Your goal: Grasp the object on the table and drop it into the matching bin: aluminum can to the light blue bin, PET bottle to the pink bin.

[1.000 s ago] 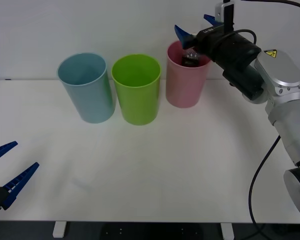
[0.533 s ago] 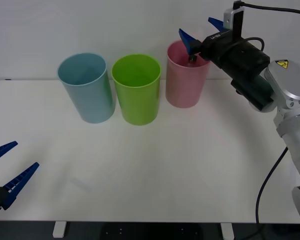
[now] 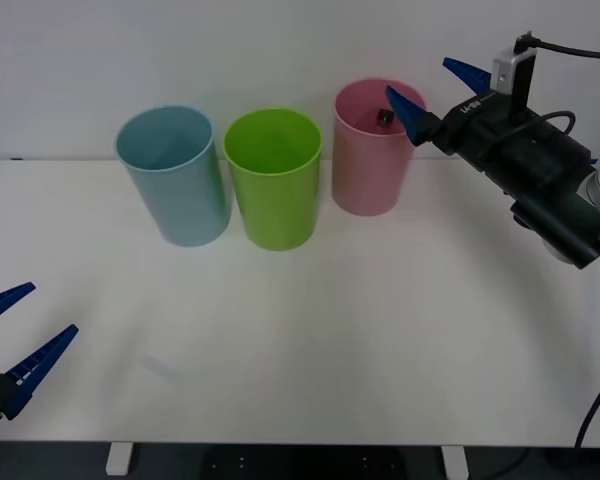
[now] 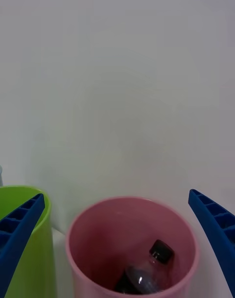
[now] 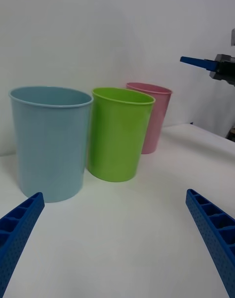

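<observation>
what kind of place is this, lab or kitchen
Most likely a robot test lab: a bare white table against a blank wall, holding only the light blue bin, a lime green bin and the pink bin.

Three tall bins stand in a row on a white table: a light blue bin at nine o'clock, a lime green bin at centre, a pink bin behind at one o'clock. The left gripper spreads wide at six o'clock; the right gripper hangs at two o'clock
</observation>
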